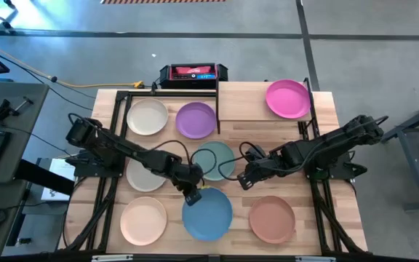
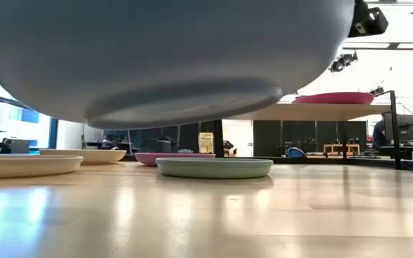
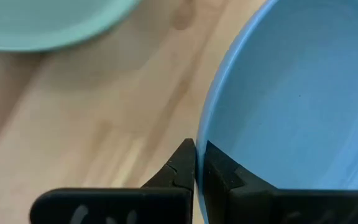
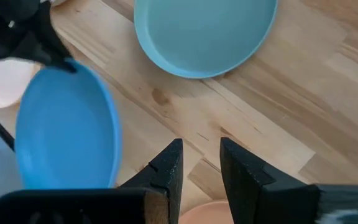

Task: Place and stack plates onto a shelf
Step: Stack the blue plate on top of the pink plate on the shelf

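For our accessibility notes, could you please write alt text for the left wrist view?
The left gripper is shut on the rim of the blue plate, which fills the view's right side. Beyond it lies pale slatted tabletop, with the edge of the teal green plate in a corner.

The blue plate is lifted off the surface and tilted, its rim pinched near the teal green plate. The teal green plate lies flat at the centre. Behind it sit the cream plate and purple plate. The magenta plate rests on the shelf. Beside the blue plate lie the peach-pink plate and terracotta brown plate; the grey-beige plate is partly hidden.
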Controlling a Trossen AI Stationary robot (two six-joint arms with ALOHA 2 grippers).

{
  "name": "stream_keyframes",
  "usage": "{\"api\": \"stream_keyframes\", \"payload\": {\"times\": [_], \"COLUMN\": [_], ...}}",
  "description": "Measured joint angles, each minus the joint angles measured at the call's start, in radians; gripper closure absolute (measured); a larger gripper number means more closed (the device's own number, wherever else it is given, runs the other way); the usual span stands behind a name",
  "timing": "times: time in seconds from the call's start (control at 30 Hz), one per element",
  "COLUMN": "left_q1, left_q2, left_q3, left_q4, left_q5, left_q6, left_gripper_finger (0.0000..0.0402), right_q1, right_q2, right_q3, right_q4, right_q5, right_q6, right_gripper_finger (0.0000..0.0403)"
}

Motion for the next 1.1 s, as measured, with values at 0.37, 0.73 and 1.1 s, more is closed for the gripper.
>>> {"api": "stream_keyframes", "payload": {"times": [0.37, 0.73, 1.1], "left_q1": [0.11, 0.215, 0.314], "left_q2": [-0.101, -0.18, -0.186], "left_q3": [0.0, 0.022, 0.144], "left_q4": [-0.12, -0.325, -0.496], "left_q5": [0.006, 0.008, 0.001], "left_q6": [0.143, 0.291, 0.473], "left_gripper_finger": [0.0401, 0.0401, 0.0401], "right_q1": [-0.043, -0.126, -0.21], "right_q2": [0.0, 0.0, 0.0], "right_q3": [0.0, 0.0, 0.0], "right_q4": [0.082, 0.261, 0.44], "right_q5": [0.021, 0.073, 0.0], "right_q6": [-0.015, -0.157, -0.301], "right_gripper_finger": [0.0316, 0.0256, 0.0267]}}
